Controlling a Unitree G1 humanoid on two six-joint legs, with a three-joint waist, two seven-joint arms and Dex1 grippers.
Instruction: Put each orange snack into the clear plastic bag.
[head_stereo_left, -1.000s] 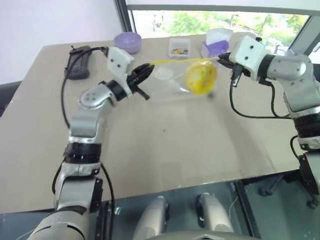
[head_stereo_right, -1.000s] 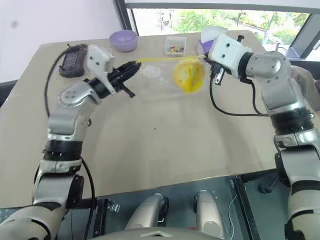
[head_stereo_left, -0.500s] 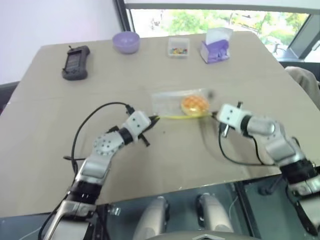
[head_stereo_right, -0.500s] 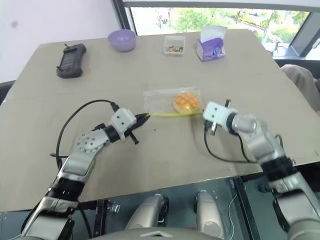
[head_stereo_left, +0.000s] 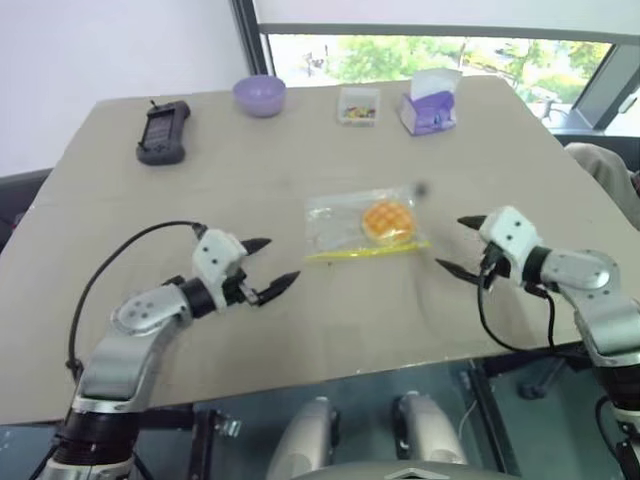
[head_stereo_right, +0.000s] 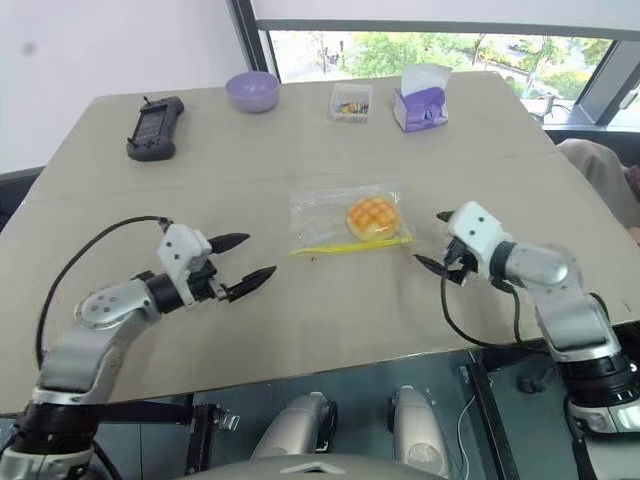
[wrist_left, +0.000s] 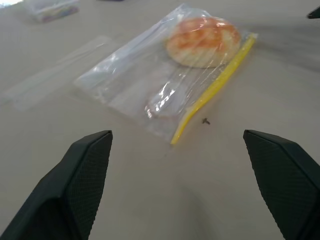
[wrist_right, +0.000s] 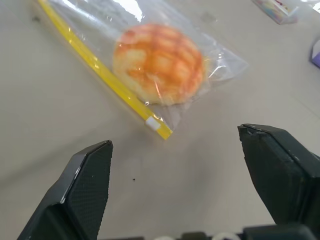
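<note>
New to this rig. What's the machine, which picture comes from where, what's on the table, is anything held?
It is a two-armed humanoid robot. The two wide pictures come from its head camera, looking down over its arms. The two close-ups come from cameras on its wrists, looking along the black fingers. On the table lies a clear plastic bag with a yellow seal strip, and the orange snack is inside it. Further back are a purple bowl, a black handheld device, a small candy box and a purple tissue box. The left claw and right claw are both open, holding nothing.
</note>
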